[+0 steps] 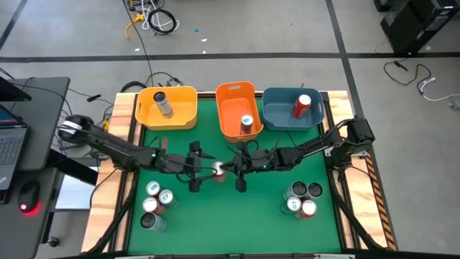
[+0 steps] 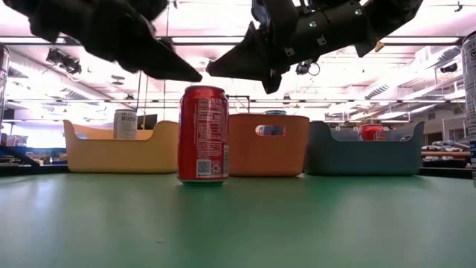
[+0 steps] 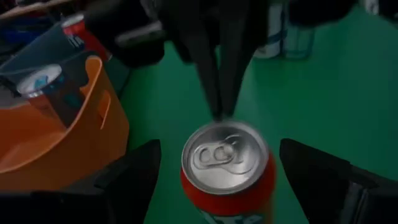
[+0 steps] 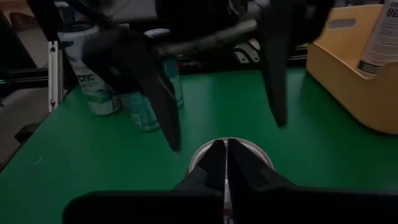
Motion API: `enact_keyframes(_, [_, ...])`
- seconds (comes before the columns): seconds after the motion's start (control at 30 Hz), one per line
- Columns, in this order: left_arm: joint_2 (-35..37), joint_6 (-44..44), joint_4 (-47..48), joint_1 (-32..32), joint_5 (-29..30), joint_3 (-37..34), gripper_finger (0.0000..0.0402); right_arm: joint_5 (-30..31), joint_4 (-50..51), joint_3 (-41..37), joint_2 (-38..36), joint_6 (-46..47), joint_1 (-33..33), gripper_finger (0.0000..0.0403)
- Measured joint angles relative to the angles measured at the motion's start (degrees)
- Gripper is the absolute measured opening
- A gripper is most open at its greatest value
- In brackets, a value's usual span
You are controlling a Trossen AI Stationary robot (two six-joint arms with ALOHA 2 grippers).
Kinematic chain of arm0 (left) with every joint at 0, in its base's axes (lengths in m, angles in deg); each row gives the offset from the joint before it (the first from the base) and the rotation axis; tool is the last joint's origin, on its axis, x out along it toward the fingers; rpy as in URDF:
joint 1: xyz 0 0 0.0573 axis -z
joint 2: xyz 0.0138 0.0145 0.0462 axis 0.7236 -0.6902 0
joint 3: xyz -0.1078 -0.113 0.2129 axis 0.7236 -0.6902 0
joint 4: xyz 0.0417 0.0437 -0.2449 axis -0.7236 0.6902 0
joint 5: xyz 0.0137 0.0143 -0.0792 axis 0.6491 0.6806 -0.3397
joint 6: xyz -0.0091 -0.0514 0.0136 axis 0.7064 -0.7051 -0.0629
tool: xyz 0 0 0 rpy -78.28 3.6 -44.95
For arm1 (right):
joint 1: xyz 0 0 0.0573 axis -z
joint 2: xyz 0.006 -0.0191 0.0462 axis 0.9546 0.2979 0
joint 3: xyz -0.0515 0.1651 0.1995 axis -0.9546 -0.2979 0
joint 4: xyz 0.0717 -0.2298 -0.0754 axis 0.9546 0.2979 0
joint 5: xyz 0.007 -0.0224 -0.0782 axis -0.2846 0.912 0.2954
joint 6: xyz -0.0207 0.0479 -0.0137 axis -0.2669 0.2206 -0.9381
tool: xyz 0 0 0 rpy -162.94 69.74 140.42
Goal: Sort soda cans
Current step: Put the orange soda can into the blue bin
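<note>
At the left of the high view we see a cluster of soda cans point(image 1: 154, 204) on the green table point(image 1: 237, 223), still unsorted. Above them, the yellow bin point(image 1: 167, 108) holds one grey can point(image 1: 162, 103).

Just left of centre, the left gripper point(image 1: 195, 167) hangs with its fingers spread wide, released around nothing yet. The left wrist view shows those two fingers flanking a red can point(image 3: 229, 168) with clear gaps on both sides. That can stands upright at mid-table, in front of the orange bin point(image 1: 231, 97), which already holds a white-and-blue can point(image 1: 246, 123).

Right of centre, the right gripper point(image 1: 239, 170) is clenched tight on nothing, its joined tips poised just over the can's silver top.

The blue bin point(image 1: 277, 109) at upper right holds another red can point(image 1: 302, 106), and a second unsorted group point(image 1: 302, 200) waits at lower right.

We judge the step in hand to be picking up the red can. The next move calls for the right fingers to open, come down around it and close, with the left gripper clearing away, then a carry to the blue bin.
</note>
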Motion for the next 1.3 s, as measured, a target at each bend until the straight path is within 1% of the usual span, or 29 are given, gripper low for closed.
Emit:
enact_keyframes(0.1, [4.14,-2.49,4.35,0.99,-0.01,0.05,0.0323,0.00,0.02,0.00,0.00,0.03,0.00,0.0007])
enact_keyframes(0.17, [6.61,-4.78,7.40,1.88,-0.25,0.10,0.0315,0.00,0.05,0.00,0.00,0.02,0.00,0.0016])
enact_keyframes(0.23, [8.68,-6.56,9.12,3.34,-0.25,0.08,0.0302,0.00,0.31,0.00,-0.02,-0.64,-0.04,0.0035])
enact_keyframes(0.3, [10.49,-6.82,11.48,5.03,0.30,0.10,0.0277,0.02,0.58,0.00,-0.07,-0.98,-0.39,0.0063])
enact_keyframes(0.4, [12.46,-6.88,15.43,7.54,3.68,0.03,0.0219,0.00,0.50,0.00,-0.13,-0.90,-1.34,0.0117])
enact_keyframes(0.47, [13.71,-6.90,15.36,9.04,4.27,-0.60,0.0171,0.12,0.51,0.00,-0.13,0.04,-1.97,0.0159])
enact_keyframes(0.53, [14.79,-6.71,13.78,10.53,3.93,-1.48,0.0123,1.81,0.51,0.00,-0.13,1.95,-2.52,0.0203])
enact_keyframes(0.63, [17.08,-5.05,9.93,12.49,3.84,-3.85,0.0058,6.47,0.51,0.00,-0.13,2.45,-3.16,0.0267])
enact_keyframes(0.73, [19.45,-3.72,4.75,13.68,3.88,-7.09,0.0012,9.82,0.51,0.00,-0.13,4.75,-3.34,0.0321])
enact_keyframes(0.8, [20.74,-3.64,1.75,14.04,3.86,-9.23,0.0007,9.94,0.51,0.00,-0.11,6.48,-3.34,0.0349])
enact_keyframes(0.87, [21.82,-3.71,-0.61,14.26,3.88,-11.19,0.0012,9.94,0.49,0.00,-0.11,7.03,-3.41,0.0370])
enact_keyframes(0.97, [22.78,-3.71,-3.28,14.28,3.91,-13.48,0.0015,9.97,0.23,0.00,-0.04,7.76,-3.52,0.0391])
enact_keyframes(1.1, [22.89,-3.86,-4.32,14.28,3.93,-14.59,0.0010,9.94,-3.50,0.36,3.06,7.71,-3.52,0.0399])
enact_keyframes(1.2, [22.87,-4.01,-4.29,14.28,3.95,-14.61,0.0007,9.88,-2.94,2.19,6.26,6.40,-3.52,0.0397])
enact_keyframes(1.3, [22.87,-4.19,-4.38,14.28,3.93,-14.61,0.0007,9.86,-3.22,4.41,7.95,4.69,-3.52,0.0392])
